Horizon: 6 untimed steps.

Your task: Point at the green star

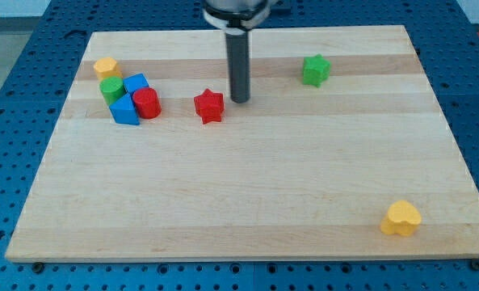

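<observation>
While my tip (pixel 240 99) rests on the wooden surface (pixel 247 202), it stands just to the view's right of the red star (pixel 210 106), close beside it but with a thin strip of wood showing between the two. The tool here is only a straight dark rod with nothing to open or clench, and it holds nothing.

The green star (pixel 315 70) lies well apart from the red star, off to the view's right and a little toward the view's top, standing alone. My tip sits between the red star and the green star, far nearer the red one.

To the view's left of the red star there is a tight cluster. The red cylinder (pixel 148 103) is the nearest of these to the red star. Touching it on the view's left is a blue block (pixel 125 110), wedge-like in shape, and just above them sits a blue cube (pixel 136 84). A green cylinder (pixel 111 89) presses against the cluster's left side, and a yellow block (pixel 105 67), its shape hard to make out, stands just above the green cylinder.

Far from the red star, toward the view's bottom right corner of the surface, lies a yellow heart (pixel 401 218), alone.
</observation>
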{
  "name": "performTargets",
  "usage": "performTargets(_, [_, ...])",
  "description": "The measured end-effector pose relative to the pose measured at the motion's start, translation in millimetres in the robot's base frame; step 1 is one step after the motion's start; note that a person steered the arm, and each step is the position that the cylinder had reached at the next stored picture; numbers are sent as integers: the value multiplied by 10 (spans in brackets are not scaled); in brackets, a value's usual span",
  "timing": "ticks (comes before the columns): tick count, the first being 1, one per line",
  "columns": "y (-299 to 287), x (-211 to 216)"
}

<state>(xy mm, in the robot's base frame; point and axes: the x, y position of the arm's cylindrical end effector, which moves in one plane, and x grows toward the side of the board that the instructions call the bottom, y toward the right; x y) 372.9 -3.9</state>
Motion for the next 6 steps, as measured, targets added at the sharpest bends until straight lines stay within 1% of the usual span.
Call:
performTargets(1, [-272,126])
performTargets(2, [-993,230])
performTargets(3, [-1450,261])
performTargets(4, [-879,261])
performTargets(6, [1051,5])
